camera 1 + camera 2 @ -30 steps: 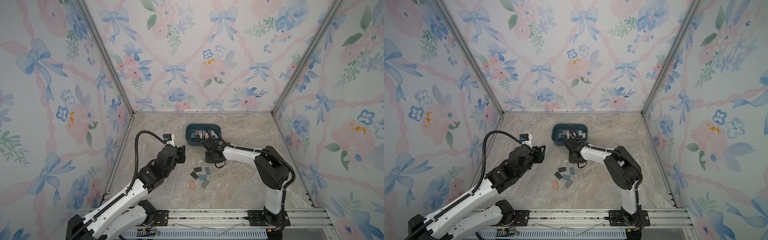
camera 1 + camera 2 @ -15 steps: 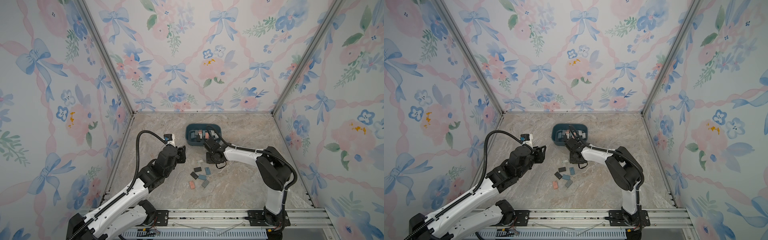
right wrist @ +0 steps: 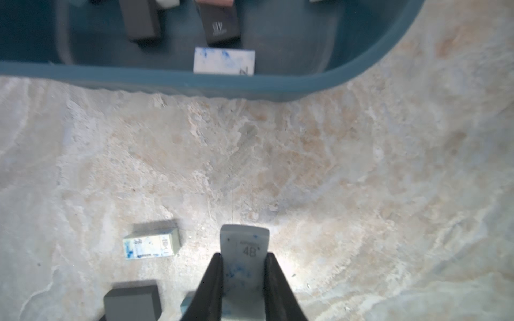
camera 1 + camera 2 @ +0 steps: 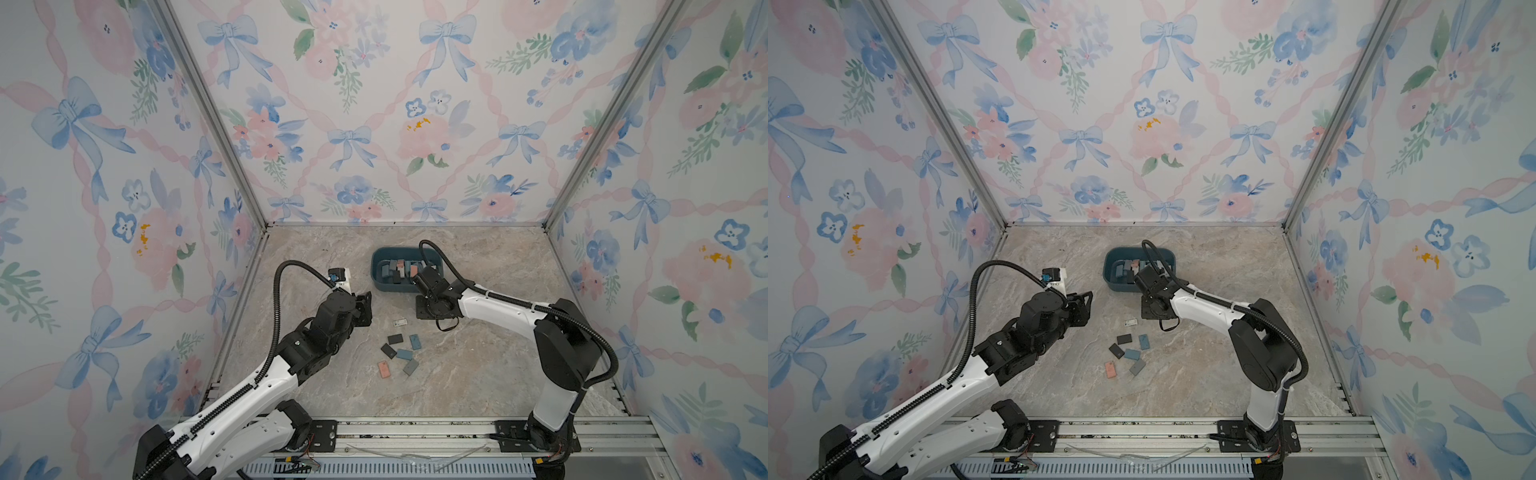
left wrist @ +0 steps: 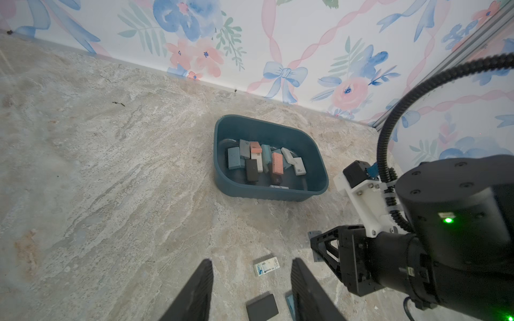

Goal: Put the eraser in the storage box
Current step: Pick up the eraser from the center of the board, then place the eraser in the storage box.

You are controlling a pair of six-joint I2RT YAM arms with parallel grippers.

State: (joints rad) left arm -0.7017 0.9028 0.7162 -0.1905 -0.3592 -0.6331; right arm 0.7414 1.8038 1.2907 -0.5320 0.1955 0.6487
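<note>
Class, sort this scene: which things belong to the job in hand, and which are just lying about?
In the job: right end effector, white eraser it grips, storage box.
Lying about: labelled eraser, pink eraser, dark eraser, open left end effector.

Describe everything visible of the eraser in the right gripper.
The eraser is a pale block with blue speckles and a printed 4B. The right gripper is shut on its long sides, its rounded end sticking out in front. It points toward the storage box, short of its rim, over the marble table; table contact unclear.
</note>
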